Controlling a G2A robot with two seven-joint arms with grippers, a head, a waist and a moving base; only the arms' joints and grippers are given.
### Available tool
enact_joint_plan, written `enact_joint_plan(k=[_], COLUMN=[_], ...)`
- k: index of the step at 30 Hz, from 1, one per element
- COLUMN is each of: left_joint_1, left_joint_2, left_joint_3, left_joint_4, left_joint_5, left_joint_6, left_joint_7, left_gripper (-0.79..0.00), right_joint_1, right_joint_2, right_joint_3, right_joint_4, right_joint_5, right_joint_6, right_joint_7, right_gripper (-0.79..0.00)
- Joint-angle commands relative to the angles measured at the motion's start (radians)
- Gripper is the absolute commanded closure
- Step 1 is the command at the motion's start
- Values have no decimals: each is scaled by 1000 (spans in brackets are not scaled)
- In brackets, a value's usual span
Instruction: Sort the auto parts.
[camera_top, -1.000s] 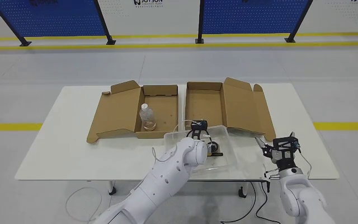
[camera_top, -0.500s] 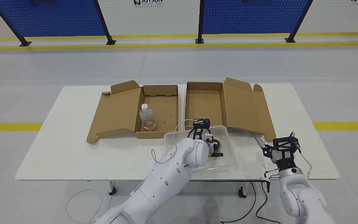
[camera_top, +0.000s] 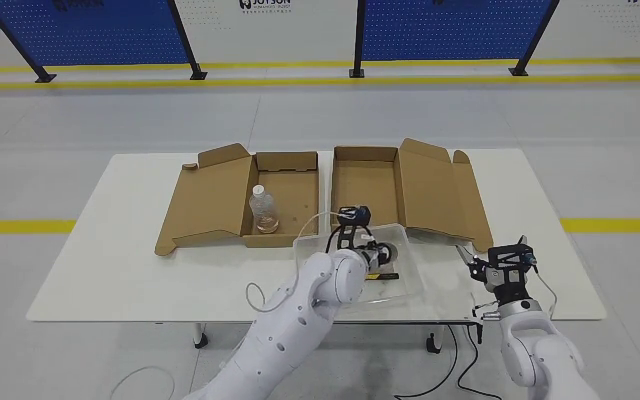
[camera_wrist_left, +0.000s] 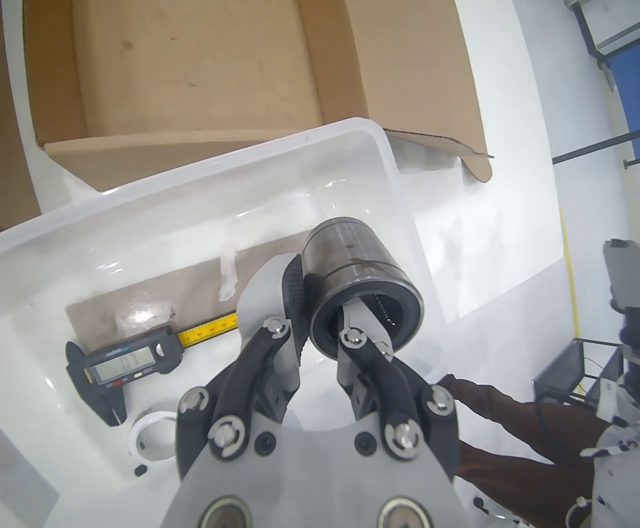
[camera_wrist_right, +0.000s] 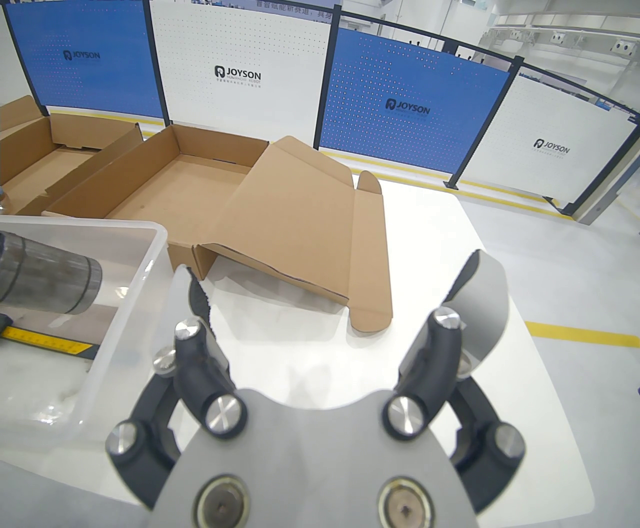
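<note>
While the left tool (camera_wrist_left: 325, 312) grips a metal cylinder (camera_wrist_left: 357, 280), one finger sits inside the cylinder's hollow end and the other presses on its outer wall. Held that way, the cylinder lies sideways over the inside of a clear bin (camera_wrist_left: 250, 150), toward the bin's right side, at the lower middle of the top view. On the bin's floor lie a caliper (camera_wrist_left: 120, 370) with a yellow scale and, just beside it, a white ring (camera_wrist_left: 150, 440). Behind the bin, in the middle of the top view, two open cardboard boxes stand side by side on the counter (camera_top: 130, 260): the right box (camera_top: 365, 190) and the left box (camera_top: 285, 195), which holds an upright bottle (camera_top: 264, 210). The right tool (camera_wrist_right: 335, 280) is at the lower right of the top view, over the front right part of the counter, its fingers spread wide apart, well away from the bin.
</note>
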Motion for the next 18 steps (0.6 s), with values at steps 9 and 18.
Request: enact_joint_plan(k=[9,18], left_joint_1=[116,172], left_joint_2=[30,42], left_joint_3=[-44,-70], left_joint_4=[-214,-273], left_joint_5=[90,124], left_joint_6=[5,10], left_joint_7=[-47,-47], left_gripper=[0,0], right_joint_1=[0,0], right_joint_2=[0,0], right_joint_3=[0,0], right_joint_4=[0,0], right_joint_5=[0,0], right_joint_6=[0,0], right_joint_7=[0,0], right_gripper=[-785,-785])
